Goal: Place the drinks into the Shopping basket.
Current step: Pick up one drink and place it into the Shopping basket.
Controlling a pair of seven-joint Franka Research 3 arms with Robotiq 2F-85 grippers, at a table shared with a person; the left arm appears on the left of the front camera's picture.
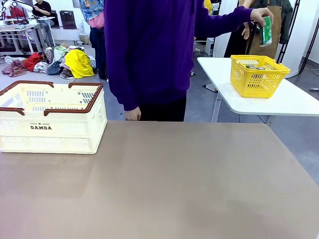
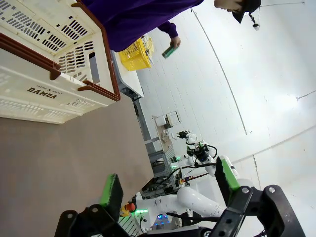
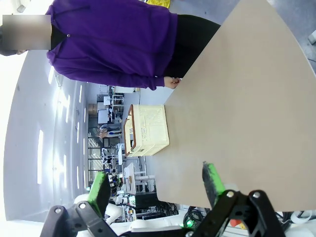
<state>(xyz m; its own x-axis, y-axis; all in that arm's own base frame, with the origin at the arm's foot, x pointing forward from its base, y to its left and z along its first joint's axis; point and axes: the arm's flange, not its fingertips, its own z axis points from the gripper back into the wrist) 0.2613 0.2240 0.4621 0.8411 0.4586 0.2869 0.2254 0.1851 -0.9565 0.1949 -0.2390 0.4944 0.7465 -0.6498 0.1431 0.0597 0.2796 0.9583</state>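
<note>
At the far left corner of the tabletop (image 1: pixel 174 184) sits the crate (image 1: pixel 50 135), open top up, brown handles lying along the rim. Front view shows nothing inside it. Likely parked there so a can goes in from above without crossing the work area. No drinks on the tabletop.

One drink is clear: a green can (image 1: pixel 266 31), in the air, held near its top by the person's hand (image 1: pixel 259 15) and a bit tilted. The arm is stretched out sideways over the yellow basket (image 1: pixel 256 79), which stands on a white side table (image 1: pixel 284 102) off the far right corner. My read: the can is coming from that basket and is meant for the tabletop or a handover. Something lies in the yellow basket, too small to tell. The person's other hand (image 1: pixel 132 114) hangs at the far edge and looks empty.

Left hand (image 2: pixel 168 181): jaws wide, green pads well apart, nothing between them, aimed past the crate's side wall. Right hand (image 3: pixel 156 181): also wide and empty, over the tabletop, well apart from the crate. Both look like they are waiting, open so a can can slide straight between the pads.

Judged stage: start, nothing placed yet. The next move needs the can within reach. It is slim and should tip easily, so grip mid-body and lower it into the crate upright.
</note>
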